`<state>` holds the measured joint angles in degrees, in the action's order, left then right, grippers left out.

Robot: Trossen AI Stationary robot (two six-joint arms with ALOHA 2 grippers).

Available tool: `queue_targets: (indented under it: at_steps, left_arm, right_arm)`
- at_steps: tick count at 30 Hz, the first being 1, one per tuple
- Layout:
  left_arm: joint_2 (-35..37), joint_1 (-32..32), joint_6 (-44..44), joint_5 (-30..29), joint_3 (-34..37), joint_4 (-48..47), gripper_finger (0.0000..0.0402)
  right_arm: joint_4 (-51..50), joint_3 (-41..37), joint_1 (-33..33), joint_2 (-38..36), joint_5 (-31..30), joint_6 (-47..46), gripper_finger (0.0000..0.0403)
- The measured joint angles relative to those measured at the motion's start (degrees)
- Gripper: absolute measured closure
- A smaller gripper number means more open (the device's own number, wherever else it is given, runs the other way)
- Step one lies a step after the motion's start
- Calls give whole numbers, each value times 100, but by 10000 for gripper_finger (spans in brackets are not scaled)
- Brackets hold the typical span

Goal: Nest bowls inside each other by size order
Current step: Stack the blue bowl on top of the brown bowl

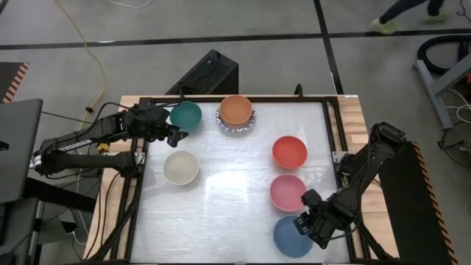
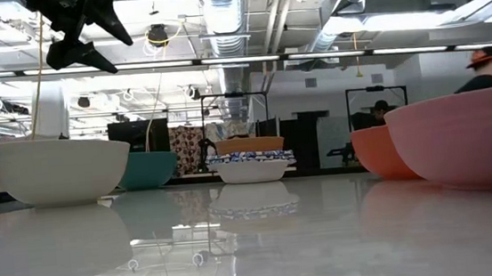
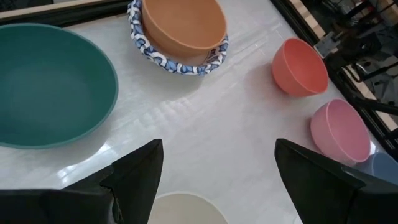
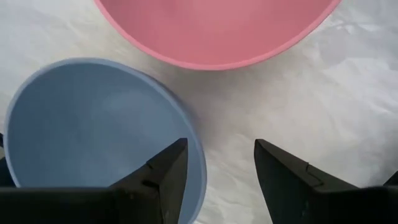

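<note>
My left gripper (image 1: 174,135) hovers between teal bowl (image 1: 185,115) and cream bowl (image 1: 180,167), jaws spread, empty. My right gripper (image 4: 216,163) straddles blue bowl (image 4: 93,124) rim beside pink bowl (image 4: 217,28), jaws apart, nothing gripped (probably readying lift). Orange bowl (image 1: 235,109) already nested in patterned bowl (image 1: 237,128); red bowl (image 1: 289,152) alone on surface (image 1: 235,206).

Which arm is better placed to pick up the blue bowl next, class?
The right: its open gripper hangs at the blue bowl rim, while the left gripper is across the table by the teal bowl.
</note>
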<state>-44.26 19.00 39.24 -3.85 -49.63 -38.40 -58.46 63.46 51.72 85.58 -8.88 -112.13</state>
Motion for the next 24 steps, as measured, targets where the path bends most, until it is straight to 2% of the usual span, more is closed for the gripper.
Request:
queue_targets:
  at_steps: [10, 20, 24]
  left_arm:
    - [0, 0, 36, -1, 0, 6, 104]
    - [-1, 0, 107, -113, 0, 18, 104]
    - [0, 0, 206, -216, 0, 18, 104]
  right_arm:
    - [76, -2, 7, 134, 47, 192, 198]
    - [634, -2, -15, 894, 956, 875, 200]
    - [924, -2, -11, 1079, 1055, 873, 222]
